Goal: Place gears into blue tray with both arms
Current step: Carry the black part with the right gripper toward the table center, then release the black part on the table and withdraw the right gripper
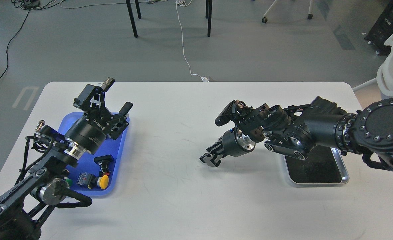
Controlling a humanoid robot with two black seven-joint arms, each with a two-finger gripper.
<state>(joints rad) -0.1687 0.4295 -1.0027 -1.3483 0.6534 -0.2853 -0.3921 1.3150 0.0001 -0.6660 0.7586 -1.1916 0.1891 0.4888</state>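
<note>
The blue tray lies at the table's left, partly covered by my left arm. Above its far end my left gripper, marked ROBOTIQ, points up and away, open and empty. My right gripper hangs low over the bare middle of the table, tilted down to the left. It is dark and its fingers look close together, so I cannot tell whether it holds anything. I cannot make out any gears, neither on the table nor against the black lining of the silver tray.
Push-button switches lie in the blue tray: one with a yellow cap, a black one, and a green cap beside my arm. A silver tray with black lining sits at the right, under my right forearm.
</note>
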